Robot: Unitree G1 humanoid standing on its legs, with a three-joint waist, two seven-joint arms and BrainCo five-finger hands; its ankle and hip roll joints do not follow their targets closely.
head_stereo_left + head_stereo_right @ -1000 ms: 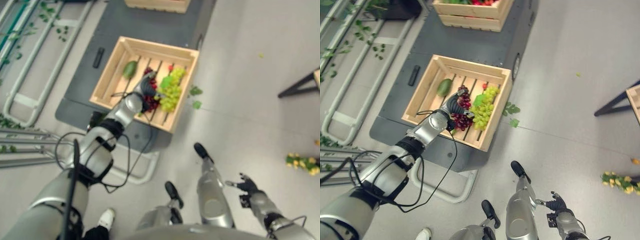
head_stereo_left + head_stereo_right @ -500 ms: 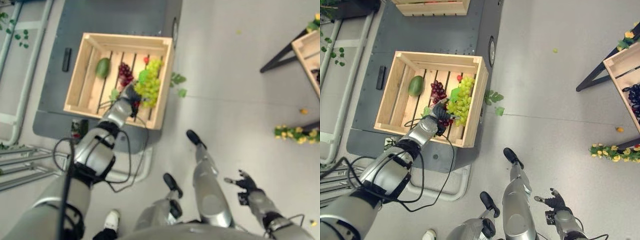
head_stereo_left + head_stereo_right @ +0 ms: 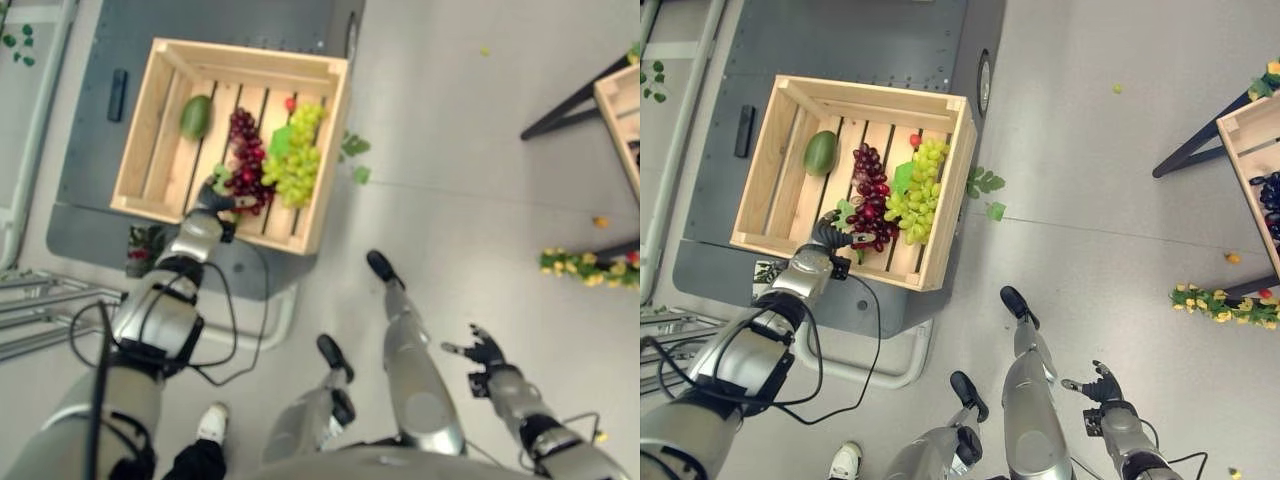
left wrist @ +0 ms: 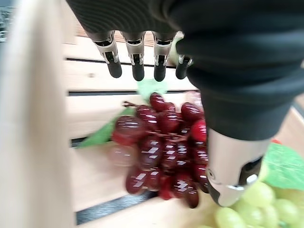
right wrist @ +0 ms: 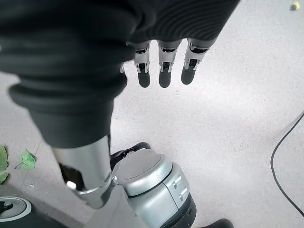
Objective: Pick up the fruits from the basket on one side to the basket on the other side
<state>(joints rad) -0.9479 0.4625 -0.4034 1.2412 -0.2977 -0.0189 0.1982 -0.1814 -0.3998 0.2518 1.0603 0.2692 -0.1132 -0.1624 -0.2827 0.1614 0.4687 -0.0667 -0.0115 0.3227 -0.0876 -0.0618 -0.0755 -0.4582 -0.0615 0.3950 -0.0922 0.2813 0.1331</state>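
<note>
1. Over the crate point(image 3: 325, 150), in the left eye view, the left hand point(image 3: 212, 196) has drawn back toward the near wall, at 7 o'clock of the red grapes point(image 3: 243, 160); no fruit lifted yet.
2. Right eye view: green grapes point(image 3: 917, 190) and mango point(image 3: 820, 152) lie in the crate; right hand point(image 3: 1095, 386) idles, fingers spread.
3. Left wrist view: fingers point(image 4: 137, 64) straight, thumb point(image 4: 232, 173) apart, holding nothing above the red grapes.
4. Right wrist view: fingers point(image 5: 164, 71) straight over bare floor point(image 5: 247, 104).

In the crate point(image 3: 941, 205), the mango point(image 3: 820, 153) lay left of the two grape bunches point(image 3: 872, 193); the left hand point(image 3: 833, 236) sat at their near end.
</note>
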